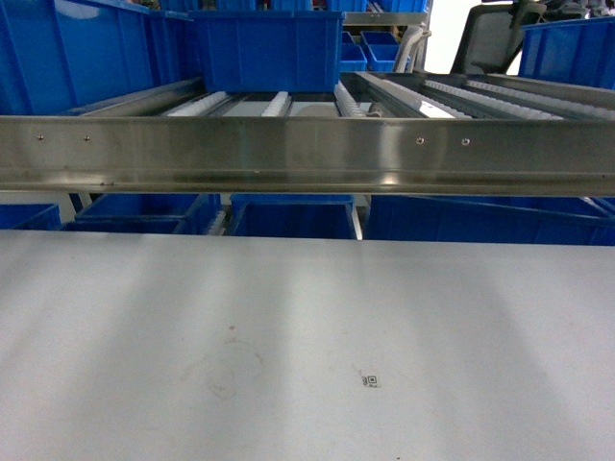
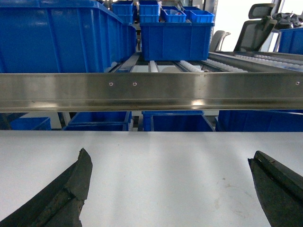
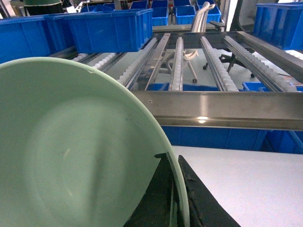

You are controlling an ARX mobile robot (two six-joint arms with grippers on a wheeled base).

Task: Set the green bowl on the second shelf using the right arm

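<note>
In the right wrist view the pale green bowl (image 3: 71,151) fills the lower left, tilted on edge with its hollow facing the camera. My right gripper (image 3: 171,158) is shut on its rim, one black finger inside the bowl and one outside. Ahead of it lies the second shelf (image 3: 218,109), a steel front bar with white roller rails behind. The head view shows the same bar (image 1: 307,154) but neither gripper nor bowl. My left gripper (image 2: 170,161) hovers open over the tabletop, with nothing between its fingers.
Blue crates (image 1: 269,48) stand on the rollers at the back left, and more sit on the tier under the bar. The grey-white table (image 1: 307,336) runs up to the rack. An office chair (image 1: 495,38) stands behind at the right.
</note>
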